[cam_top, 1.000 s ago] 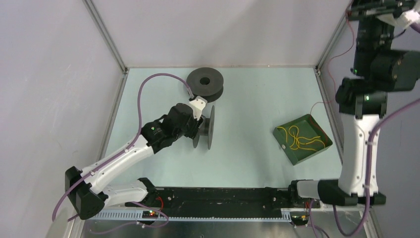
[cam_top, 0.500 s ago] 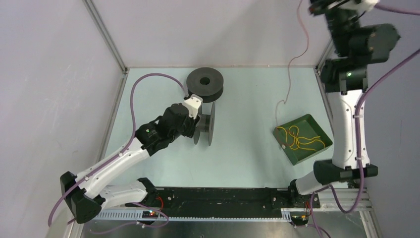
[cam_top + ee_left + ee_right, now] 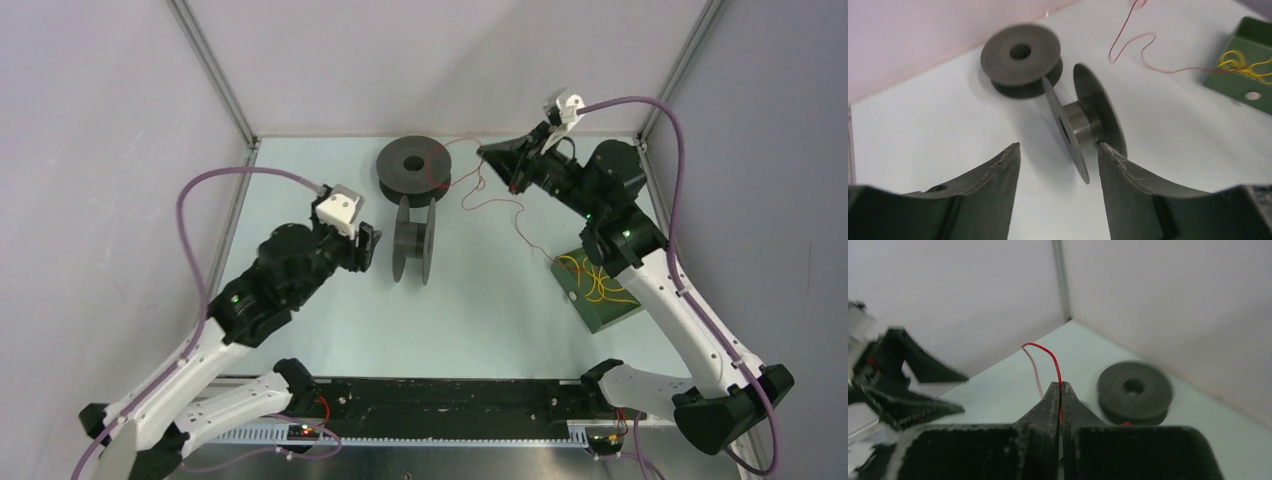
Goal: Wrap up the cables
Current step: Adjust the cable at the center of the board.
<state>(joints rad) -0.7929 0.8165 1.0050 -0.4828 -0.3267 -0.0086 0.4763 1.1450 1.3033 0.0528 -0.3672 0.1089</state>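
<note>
Top external: right gripper [image 3: 487,151], pinched shut on red cable [image 3: 1054,359], has swung down to far flat spool [image 3: 413,165]; left gripper [image 3: 367,243], fingers spread, has released upright spool [image 3: 415,240]; yellow cable [image 3: 600,280] waits in right tray [image 3: 598,318], so winding looks ready to begin.

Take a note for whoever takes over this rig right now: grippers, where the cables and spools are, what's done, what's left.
Left gripper: open, fingers facing the dark grey spool standing on edge, holding nothing.
Right gripper: shut on the thin red cable, which loops over the dark grey spool lying flat and trails towards the green tray.
Thin yellow cable: loose in the tray.
Done: red cable is in hand; no wound turns visible.
Left: wrap both cables.
</note>
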